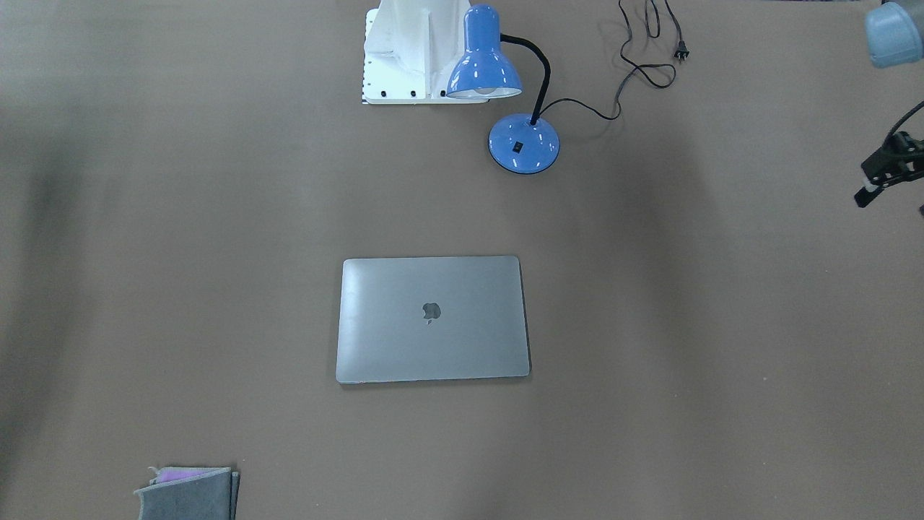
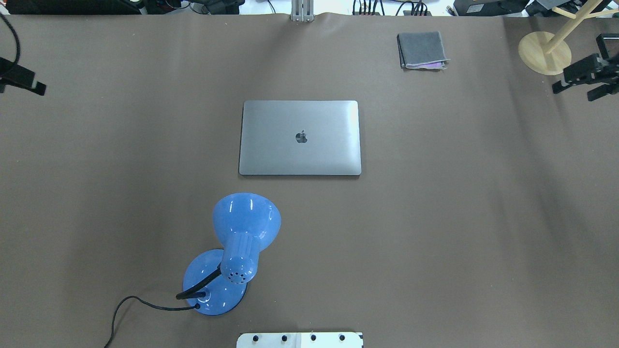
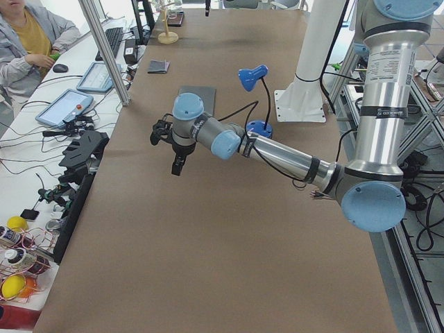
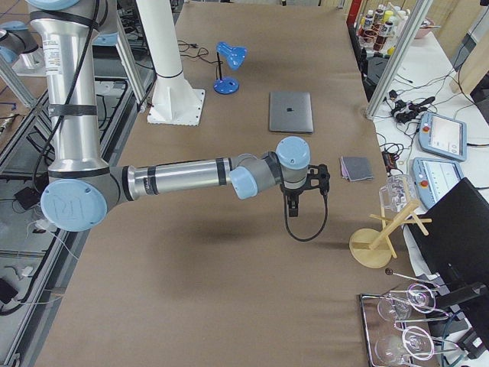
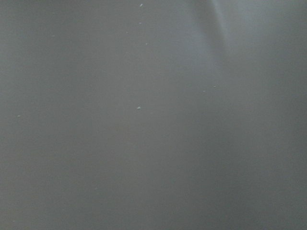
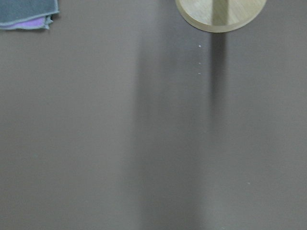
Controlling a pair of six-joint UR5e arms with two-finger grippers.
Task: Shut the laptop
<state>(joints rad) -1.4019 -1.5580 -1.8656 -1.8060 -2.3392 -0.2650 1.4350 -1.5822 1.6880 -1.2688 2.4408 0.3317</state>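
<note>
**Front-facing view.** The laptop point(image 1: 433, 318) lies shut at frame centre, lid flat and logo up, edges square to the frame. Brown bench point(image 1: 722, 325) covering shows on all four sides of it. The blue desk lamp point(image 1: 505, 79) stands at upper centre beside the white robot base point(image 1: 408, 50). The lamp cord point(image 1: 642, 68) loops to the upper right, its plug lying on the bench. The grey felt pouch point(image 1: 189, 492) is at the lower left edge, well apart from the laptop. The left hand point(image 1: 889, 189) is at the right edge and partly cut off, so I cannot tell its finger gap.

**Overhead view.** The laptop is just above centre. The lamp shade leans toward the laptop's near edge and is not touching it. The right hand point(image 2: 574, 93) is at the upper right edge, fingers apart and gripping nothing, near the wooden stand point(image 2: 544, 52).

**Left-end view.** The near arm reaches out over the bench covering, and the laptop is beyond it, toward the top of the frame.

**Right-end view.** The near arm's hand hangs between the pouch and the stand.

**Left wrist view.** Plain covering only.

**Right wrist view.** A pouch corner shows at upper left and the stand's round foot at the top edge.
</note>
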